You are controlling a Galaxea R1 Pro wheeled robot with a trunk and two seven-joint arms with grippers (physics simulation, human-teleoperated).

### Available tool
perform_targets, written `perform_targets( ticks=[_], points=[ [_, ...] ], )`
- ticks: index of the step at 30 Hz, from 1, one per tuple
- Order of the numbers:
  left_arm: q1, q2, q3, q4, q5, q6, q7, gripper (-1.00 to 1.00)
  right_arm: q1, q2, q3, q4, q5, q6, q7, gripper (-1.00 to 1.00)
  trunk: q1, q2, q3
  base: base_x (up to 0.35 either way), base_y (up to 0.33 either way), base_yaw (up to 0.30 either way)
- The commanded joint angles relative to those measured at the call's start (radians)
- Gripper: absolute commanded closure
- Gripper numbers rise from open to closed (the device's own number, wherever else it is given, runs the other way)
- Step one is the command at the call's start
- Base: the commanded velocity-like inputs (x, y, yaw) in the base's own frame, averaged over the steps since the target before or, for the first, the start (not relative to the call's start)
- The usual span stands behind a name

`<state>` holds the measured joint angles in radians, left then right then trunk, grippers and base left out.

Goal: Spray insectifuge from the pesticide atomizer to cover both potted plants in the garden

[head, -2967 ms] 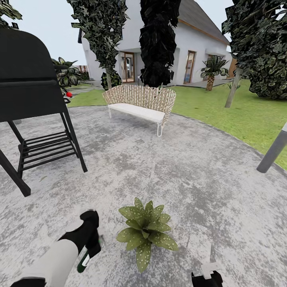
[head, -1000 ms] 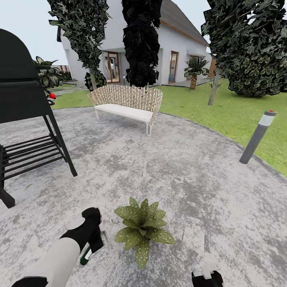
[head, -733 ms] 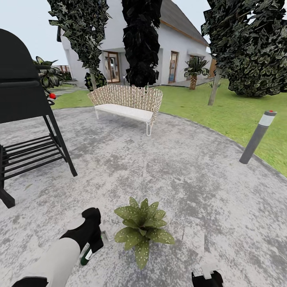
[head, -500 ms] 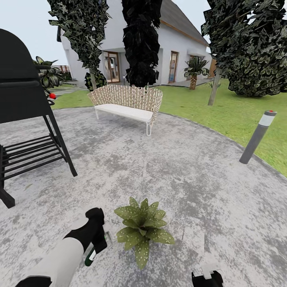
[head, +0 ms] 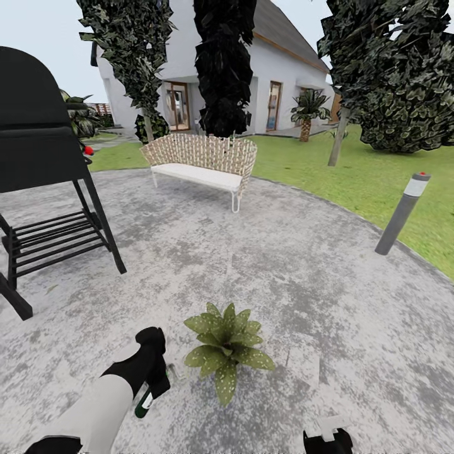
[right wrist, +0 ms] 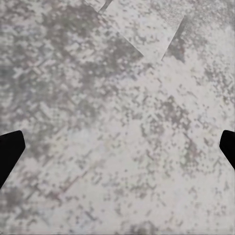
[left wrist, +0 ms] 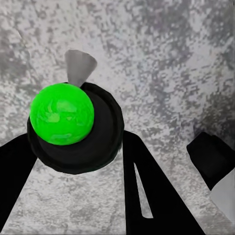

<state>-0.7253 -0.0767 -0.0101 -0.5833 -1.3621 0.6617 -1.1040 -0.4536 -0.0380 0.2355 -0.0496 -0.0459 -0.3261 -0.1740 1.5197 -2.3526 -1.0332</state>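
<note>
Head view, left to right, placed relative to the potted plant [head: 228,355] on the stone patio [head: 302,265]. Far left and beyond the plant: a black grill [head: 38,164] on its stand. Just left of the plant: the left gripper [head: 153,381], with the pesticide atomizer [head: 144,403] clamped between its fingers; the dark bottle with white label hangs below the wrist, close beside the leaves but apart from them. In the left wrist view the atomizer [left wrist: 73,127] appears end-on, a bright green dome on a dark round body between the dark fingers [left wrist: 156,196]. Beyond the plant: a wicker bench [head: 200,165]. Right of the plant: the right gripper [head: 328,435], at the frame's lower edge; its wrist view shows the dark fingertips [right wrist: 10,152] wide apart over bare stone, holding nothing. Far right: a grey bollard lamp [head: 401,213] at the lawn's edge.

Progress, as judged: pickup is done and the bottle is brought to one plant. No spray or coating is discernible on the leaves. Covering this plant, then a second one, remains.
</note>
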Motion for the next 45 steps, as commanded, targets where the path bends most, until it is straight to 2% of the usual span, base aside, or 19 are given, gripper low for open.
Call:
perform_targets(
  ticks=[1,5,7,11,14,15,16,17,19,24,26,30,32,34,36,38,41,42,45],
  points=[
    [-0.004,-0.004,-0.002,-0.002,-0.005,0.01,-0.007,1.0,0.0,0.0,0.008,0.001,-0.005,-0.002,-0.004,-1.0,0.0,0.0,-0.001,-0.008,0.008,0.0],
    [-0.029,-0.041,-0.004,-0.004,-0.006,0.013,-0.008,1.0,0.0,0.0,0.008,0.001,-0.005,-0.002,-0.004,-1.0,0.0,0.0,-0.001,-0.002,0.002,0.0],
    [-0.044,-0.043,-0.004,-0.004,-0.006,0.013,-0.008,1.0,0.0,0.0,0.008,0.001,-0.005,-0.002,-0.004,-1.0,0.0,0.0,-0.001,0.0,0.0,0.0],
    [-0.04,-0.025,0.001,-0.003,-0.006,0.01,-0.007,1.0,0.0,0.0,0.009,0.001,-0.005,-0.003,-0.004,-1.0,0.0,0.0,-0.001,0.0,0.0,0.0],
    [-0.037,0.024,0.003,-0.003,0.004,0.008,-0.003,1.0,0.0,0.002,0.01,0.001,-0.006,-0.005,-0.004,-1.0,0.0,0.0,-0.001,0.0,0.0,0.0],
    [-0.036,0.046,0.004,-0.001,0.06,-0.033,0.006,1.0,0.0,0.001,0.01,0.001,-0.006,-0.005,-0.004,-1.0,0.0,0.0,-0.001,0.0,0.0,0.0],
    [-0.036,0.048,0.005,-0.002,0.074,-0.066,0.009,1.0,0.0,0.001,0.009,0.001,-0.006,-0.006,-0.004,-1.0,0.0,0.0,-0.001,0.0,0.0,0.0],
    [-0.036,0.061,0.007,-0.003,0.113,-0.095,0.015,1.0,0.0,-0.017,0.008,0.001,-0.005,-0.007,-0.004,-1.0,0.0,0.0,-0.001,0.0,0.0,0.0],
    [-0.035,0.07,0.006,-0.002,0.14,-0.097,0.019,1.0,0.0,-0.026,0.008,0.001,-0.005,-0.006,-0.004,-1.0,0.0,0.0,-0.001,0.0,0.0,0.0],
    [-0.034,0.072,0.006,0.007,0.169,-0.097,0.095,1.0,0.0,-0.027,0.008,0.0,-0.007,-0.005,-0.004,-1.0,0.0,0.0,-0.001,-0.136,-0.084,0.0],
    [-0.034,0.073,0.006,0.009,0.198,-0.098,0.107,1.0,0.0,-0.026,0.008,-0.001,-0.007,-0.005,-0.004,-1.0,0.0,0.0,-0.001,-0.245,-0.16,0.0],
    [-0.031,0.08,0.006,0.01,0.215,-0.101,0.115,1.0,0.0,-0.025,0.008,-0.001,-0.008,-0.005,-0.004,-1.0,0.0,0.0,-0.001,-0.309,-0.061,0.0],
    [-0.029,0.085,0.007,0.013,0.228,-0.14,0.131,1.0,0.0,-0.025,0.008,-0.001,-0.008,-0.005,-0.004,-1.0,0.0,0.0,-0.001,-0.338,-0.007,0.0],
    [-0.028,0.103,0.012,0.015,0.284,-0.212,0.148,1.0,0.0,-0.025,0.008,-0.001,-0.008,-0.005,-0.004,-1.0,0.0,0.0,-0.001,-0.341,-0.002,0.0],
    [-0.024,0.125,0.024,0.015,0.339,-0.234,0.154,1.0,0.0,-0.025,0.008,-0.001,-0.008,-0.005,-0.004,-1.0,0.0,0.0,-0.001,-0.342,0.0,0.0],
    [-0.016,0.134,0.029,0.015,0.363,-0.241,0.157,1.0,0.0,-0.026,0.008,0.0,-0.007,-0.005,-0.004,-1.0,0.0,0.0,-0.001,-0.342,0.0,0.0],
    [-0.009,0.132,0.029,0.011,0.369,-0.244,0.166,1.0,0.0,-0.026,0.009,0.0,-0.006,-0.005,-0.004,-1.0,0.0,0.0,-0.001,-0.342,0.0,0.0],
    [-0.008,0.132,0.03,0.013,0.37,-0.244,0.198,1.0,0.0,-0.026,0.008,0.0,-0.005,-0.005,-0.004,-1.0,0.0,0.0,-0.001,-0.342,0.0,0.0],
    [-0.008,0.134,0.032,0.014,0.381,-0.243,0.221,1.0,0.0,-0.026,0.008,-0.001,-0.006,-0.006,-0.004,-1.0,0.0,0.0,-0.001,-0.342,0.0,0.0]
  ],
)
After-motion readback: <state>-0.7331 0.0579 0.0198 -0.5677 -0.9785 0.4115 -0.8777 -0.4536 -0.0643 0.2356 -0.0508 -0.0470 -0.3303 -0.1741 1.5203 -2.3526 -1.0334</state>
